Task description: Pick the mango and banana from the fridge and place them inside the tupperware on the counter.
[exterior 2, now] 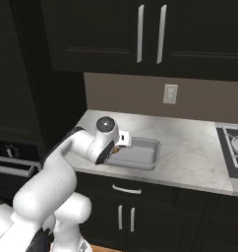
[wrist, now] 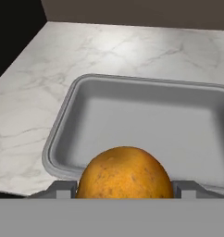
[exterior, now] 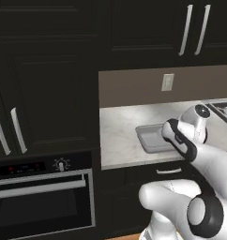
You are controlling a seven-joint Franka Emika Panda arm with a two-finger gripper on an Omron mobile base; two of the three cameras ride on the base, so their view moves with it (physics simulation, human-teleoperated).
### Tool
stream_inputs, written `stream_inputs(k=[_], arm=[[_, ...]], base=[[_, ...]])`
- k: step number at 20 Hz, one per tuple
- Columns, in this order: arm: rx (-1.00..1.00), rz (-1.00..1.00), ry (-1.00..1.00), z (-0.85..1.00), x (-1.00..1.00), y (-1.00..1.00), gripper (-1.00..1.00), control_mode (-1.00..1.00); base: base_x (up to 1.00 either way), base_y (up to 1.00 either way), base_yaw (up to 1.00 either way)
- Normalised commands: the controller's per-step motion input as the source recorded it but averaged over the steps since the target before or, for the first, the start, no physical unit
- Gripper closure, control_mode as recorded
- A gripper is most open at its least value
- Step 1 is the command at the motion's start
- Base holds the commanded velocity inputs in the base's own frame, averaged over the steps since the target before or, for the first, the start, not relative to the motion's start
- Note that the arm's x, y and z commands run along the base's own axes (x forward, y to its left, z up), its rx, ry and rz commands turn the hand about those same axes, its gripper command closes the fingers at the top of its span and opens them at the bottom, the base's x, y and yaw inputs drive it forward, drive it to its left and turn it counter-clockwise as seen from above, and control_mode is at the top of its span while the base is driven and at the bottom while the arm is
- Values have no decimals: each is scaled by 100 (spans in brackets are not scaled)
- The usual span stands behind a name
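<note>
My gripper (wrist: 125,189) is shut on the mango (wrist: 125,173), a round orange fruit held between the two fingertips. The mango hangs over the near rim of the grey tupperware (wrist: 63,120), whose inside lies bare. From the right base view the hand (exterior 2: 107,138) hovers at the left end of the tupperware (exterior 2: 143,153), and a sliver of the mango (exterior 2: 114,150) shows under it. The tupperware (exterior: 150,138) rests on the marble counter (exterior: 120,126). The banana and the fridge are out of view.
A built-in oven (exterior: 40,187) sits left of the counter (exterior 2: 190,147). A stove top (exterior 2: 234,147) lies at the counter's right end. Dark wall cabinets (exterior 2: 140,34) hang above, and a wall outlet (exterior 2: 170,93) is on the backsplash.
</note>
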Motion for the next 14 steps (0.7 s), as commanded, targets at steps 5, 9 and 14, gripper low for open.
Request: stream_inputs(k=[5, 9, 14], arm=[[0, 0, -3, -52, 47, -5, 100, -100], [0, 0, 0, -35, 50, -7, 100, -100], [0, 0, 6, -14, 49, -17, 100, -100]], base=[[0, 0, 0], [0, 0, 0], [0, 0, 0]])
